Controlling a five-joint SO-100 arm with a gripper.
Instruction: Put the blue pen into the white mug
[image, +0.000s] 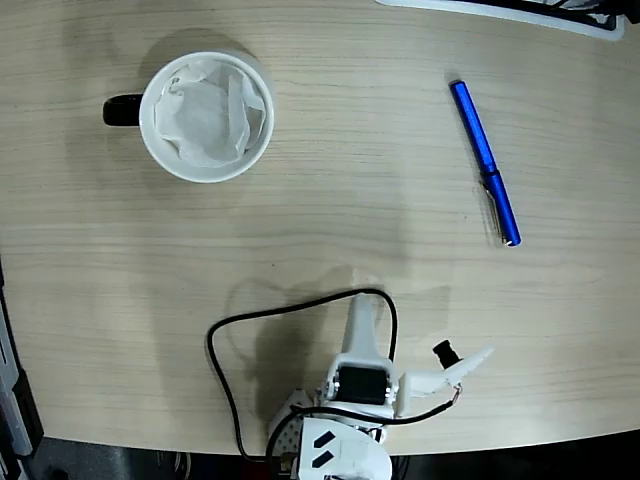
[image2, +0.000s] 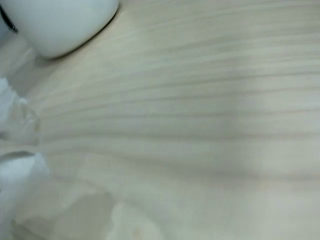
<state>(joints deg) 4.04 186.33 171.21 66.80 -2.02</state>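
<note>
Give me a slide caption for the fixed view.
Blue pen lies right of the paper-lined white mug, arm folded at the table's near edge.

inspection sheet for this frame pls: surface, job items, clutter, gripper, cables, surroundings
Surface: light wood-grain table, bare between the items.
Blue pen: lying flat at upper right of the fixed view, angled, untouched, far from the mug.
White mug: upright at upper left, black handle pointing left, crumpled white paper inside; its base shows at the top left of the wrist view.
Clutter: nothing seen.
Gripper: at the bottom edge near the arm base, clear of both items, holding nothing; open or shut cannot be told.
Cables: black cable looping on the table left of the arm.
Surroundings: white-edged object along the top edge, dark items at the bottom-left corner, not identifiable.
</note>
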